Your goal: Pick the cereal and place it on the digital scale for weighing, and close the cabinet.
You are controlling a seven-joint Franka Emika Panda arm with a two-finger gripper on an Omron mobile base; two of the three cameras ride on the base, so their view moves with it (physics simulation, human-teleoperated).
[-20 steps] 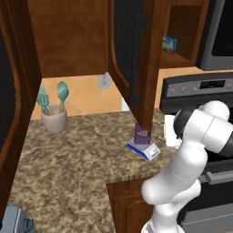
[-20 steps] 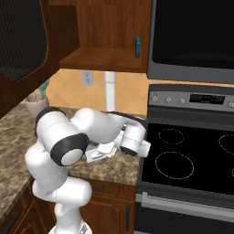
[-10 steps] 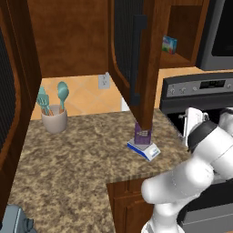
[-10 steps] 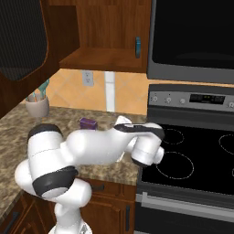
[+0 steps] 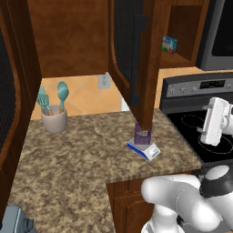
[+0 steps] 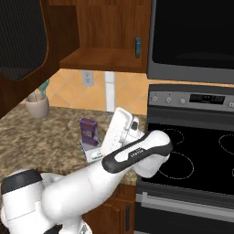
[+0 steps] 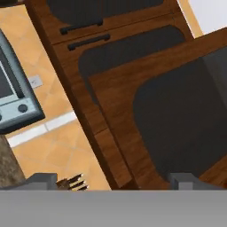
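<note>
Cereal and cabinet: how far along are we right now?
Done: the cereal stands upright on the digital scale, on the counter beside the stove. In hand: nothing. The gripper looks empty and open, its tips apart, and it faces dark mesh door panels in the hand view. Left: the cabinet door is open, swung out over the counter with its black handle facing the room. It has to be pushed shut.

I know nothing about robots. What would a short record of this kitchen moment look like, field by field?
cereal: purple box standing upright on the scale
digital scale: blue base, pale top, on the speckled counter near the stove
cabinet: mesh door hanging open above the scale
pincer: two dark tips apart with nothing between, facing the wooden door
left to do: close the cabinet
other: cup of teal utensils at the wall
</note>
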